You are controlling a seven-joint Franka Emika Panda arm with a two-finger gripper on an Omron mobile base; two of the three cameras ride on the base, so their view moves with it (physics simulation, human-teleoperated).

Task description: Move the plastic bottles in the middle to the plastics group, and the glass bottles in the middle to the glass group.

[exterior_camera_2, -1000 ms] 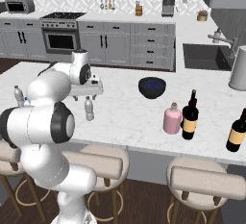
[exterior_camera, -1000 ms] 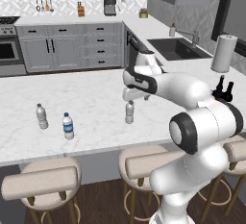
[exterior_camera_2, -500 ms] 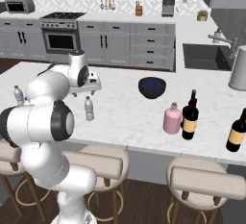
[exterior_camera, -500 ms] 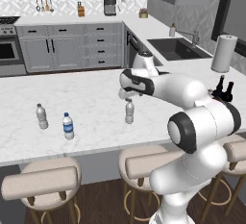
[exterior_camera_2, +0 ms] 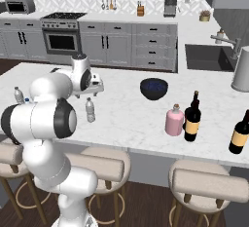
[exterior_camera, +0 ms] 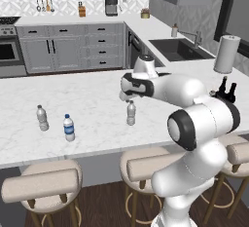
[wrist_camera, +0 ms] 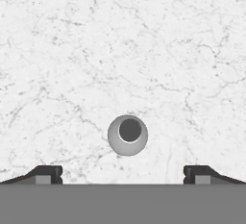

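A small clear plastic bottle (exterior_camera: 131, 113) stands upright in the middle of the marble island (exterior_camera: 92, 99). My gripper (exterior_camera: 127, 96) hangs open just above it, pointing down. From the hand, the bottle's cap (wrist_camera: 127, 135) shows from above, centred a little ahead of the wide-apart fingertips (wrist_camera: 48, 174). The plastics group stands to the left: a clear bottle (exterior_camera: 43, 118) and a blue-labelled one (exterior_camera: 69, 127). On the right stand a pink bottle (exterior_camera_2: 174, 120) and a dark wine bottle (exterior_camera_2: 192, 117). Farther right is another dark glass bottle (exterior_camera_2: 240, 132).
A dark blue bowl (exterior_camera_2: 154, 87) sits on the island behind the pink bottle. A paper towel roll (exterior_camera: 223, 54) and the sink (exterior_camera: 177, 48) are at the far right. Stools (exterior_camera: 46, 184) line the island's near edge.
The gripper has moved only slightly above the middle plastic bottle. Its jaws stayed open and the bottles have not moved.
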